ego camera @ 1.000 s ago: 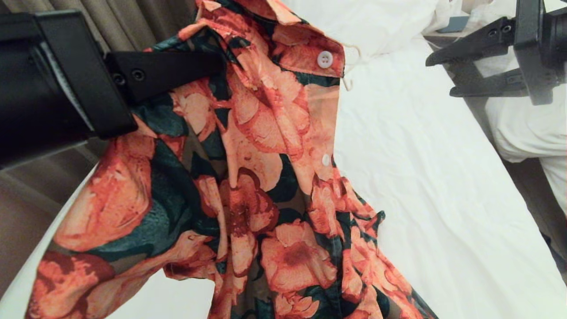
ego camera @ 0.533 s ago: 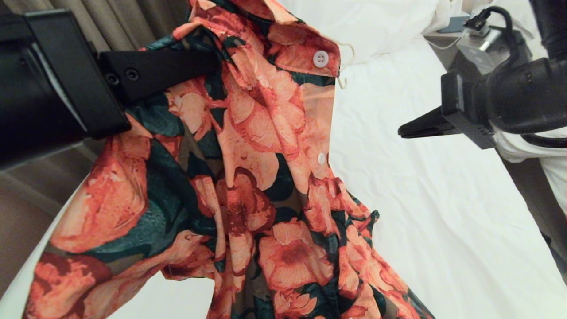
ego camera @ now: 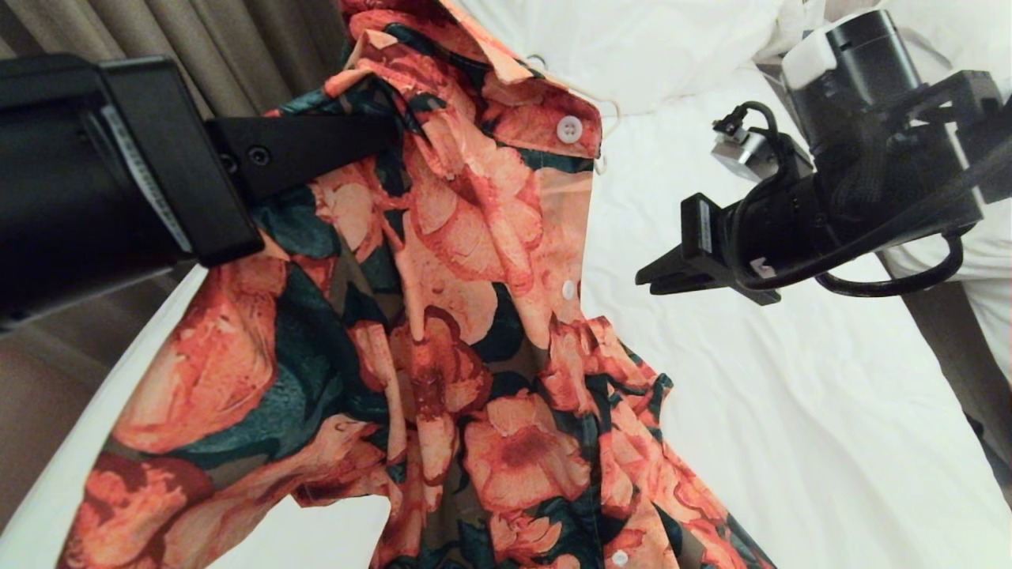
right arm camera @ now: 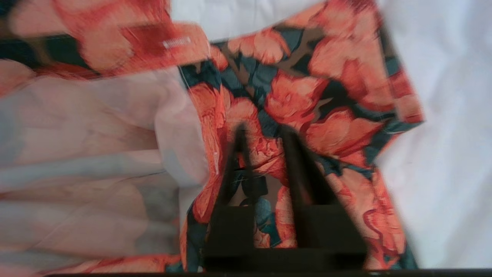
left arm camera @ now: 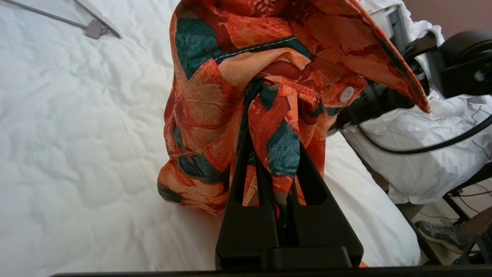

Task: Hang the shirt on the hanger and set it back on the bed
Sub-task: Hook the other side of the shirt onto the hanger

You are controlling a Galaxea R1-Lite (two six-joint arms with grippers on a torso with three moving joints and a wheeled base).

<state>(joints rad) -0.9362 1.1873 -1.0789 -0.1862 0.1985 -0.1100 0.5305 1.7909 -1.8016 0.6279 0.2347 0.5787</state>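
Note:
The shirt [ego camera: 474, 340], orange-pink flowers on dark green, hangs in the air over the bed [ego camera: 791, 379] with its collar up and its button edge facing right. My left gripper [ego camera: 387, 130] reaches in from the left and is shut on a bunched fold near the collar [left arm camera: 280, 146]. A thin cream wire of the hanger [ego camera: 608, 134] shows just beside the collar; the rest is hidden in the cloth. My right gripper [ego camera: 642, 280] hovers right of the button edge, its jaws a little apart with nothing between them. In the right wrist view the gripper [right arm camera: 263, 130] points at the shirt's front.
A white pillow [ego camera: 632, 39] lies at the head of the bed. Brown curtains [ego camera: 237, 47] hang at the back left. Another white bed [ego camera: 949, 237] stands to the right across a narrow gap. A thicker hanger with a grey bar [left arm camera: 92, 27] lies on the sheet.
My right arm has swung in from the far upper right and down toward the shirt's button edge, its jaws now opening slightly. The left gripper keeps its hold.

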